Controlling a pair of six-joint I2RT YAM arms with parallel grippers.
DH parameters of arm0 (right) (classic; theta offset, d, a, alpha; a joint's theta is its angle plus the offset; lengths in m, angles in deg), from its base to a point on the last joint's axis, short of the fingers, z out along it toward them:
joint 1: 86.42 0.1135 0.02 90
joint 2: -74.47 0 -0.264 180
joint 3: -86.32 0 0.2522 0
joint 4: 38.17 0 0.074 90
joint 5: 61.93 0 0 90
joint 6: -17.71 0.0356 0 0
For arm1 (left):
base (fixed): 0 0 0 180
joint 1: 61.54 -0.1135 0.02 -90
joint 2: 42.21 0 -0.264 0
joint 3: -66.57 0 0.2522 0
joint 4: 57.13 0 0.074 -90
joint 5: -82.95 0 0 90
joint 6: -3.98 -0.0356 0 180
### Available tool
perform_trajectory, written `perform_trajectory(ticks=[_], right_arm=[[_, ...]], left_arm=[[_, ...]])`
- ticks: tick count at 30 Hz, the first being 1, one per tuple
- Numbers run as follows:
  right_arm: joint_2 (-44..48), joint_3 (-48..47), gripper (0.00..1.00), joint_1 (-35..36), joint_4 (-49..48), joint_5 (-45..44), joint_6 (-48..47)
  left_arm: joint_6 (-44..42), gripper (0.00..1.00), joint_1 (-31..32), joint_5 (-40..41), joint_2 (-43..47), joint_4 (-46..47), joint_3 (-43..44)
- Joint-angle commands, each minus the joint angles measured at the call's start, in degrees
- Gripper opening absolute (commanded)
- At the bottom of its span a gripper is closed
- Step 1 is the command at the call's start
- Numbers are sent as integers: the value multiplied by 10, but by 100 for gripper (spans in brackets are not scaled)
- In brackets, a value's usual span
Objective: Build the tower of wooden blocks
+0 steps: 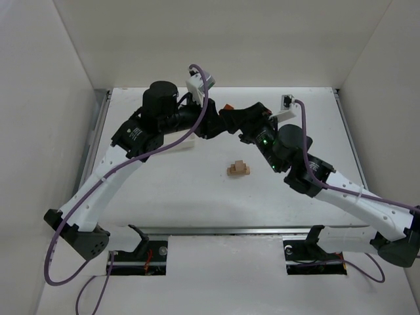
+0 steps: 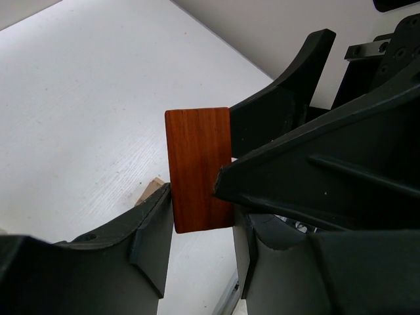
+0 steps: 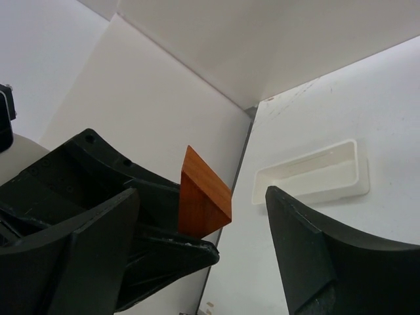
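Note:
The wood block tower (image 1: 238,168) is a small stack of light tan blocks at the table's middle. Above the far part of the table the two grippers meet around the orange-red wedge (image 1: 228,107). My left gripper (image 2: 200,230) is shut on the wedge (image 2: 200,170), which stands between its two fingers. My right gripper (image 3: 203,193) is open, its fingers spread wide on either side of the wedge (image 3: 203,197) without pressing it. One dark finger of the right gripper crosses the left wrist view and hides the wedge's right edge.
A long white tray (image 3: 315,174) (image 1: 185,144) lies on the table beyond the wedge; in the top view it shows partly under the left arm. A tan corner (image 2: 152,190) peeks out behind my left finger. White walls enclose the table on three sides.

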Motion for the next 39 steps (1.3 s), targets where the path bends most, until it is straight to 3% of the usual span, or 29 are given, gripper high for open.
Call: perform_trajectory(ticks=[1, 5, 7, 10, 11, 15, 18, 19, 21, 25, 29, 37, 39], right_arm=[[17, -15, 84, 7, 19, -4, -6], [31, -28, 91, -3, 37, -17, -18], [37, -42, 100, -19, 63, -26, -28], [37, -76, 100, -73, 108, 25, -69], [37, -83, 100, -88, 115, 48, -106], [25, -94, 100, -193, 109, 290, -213], [72, -28, 100, -227, 40, 387, -249], [90, 33, 100, -245, -42, 456, -249], [116, 71, 100, -260, -101, 518, -249], [69, 75, 99, -289, -146, 660, -249], [-6, 26, 89, -300, -168, 804, -249], [-8, 59, 88, -300, -321, 828, -154], [-8, 68, 84, -300, -360, 828, -111]], left_arm=[[13, 0, 0, -8, 25, 35, -5], [18, 0, -5, -18, 37, 35, -20], [18, 0, -5, -31, 43, 35, -27], [18, 0, -21, -62, 59, 59, -47], [25, 0, -28, -82, 65, 71, -67], [98, 0, -82, -181, 118, 229, -155], [178, 0, -107, -251, 131, 297, -198], [194, 0, -123, -267, 131, 325, -203], [239, 0, -136, -307, 131, 360, -215], [264, 0, -144, -348, 126, 405, -220], [264, 0, -149, -360, 126, 405, -215], [270, 0, -155, -366, 115, 416, -203], [270, 0, -155, -366, 110, 416, -203]])
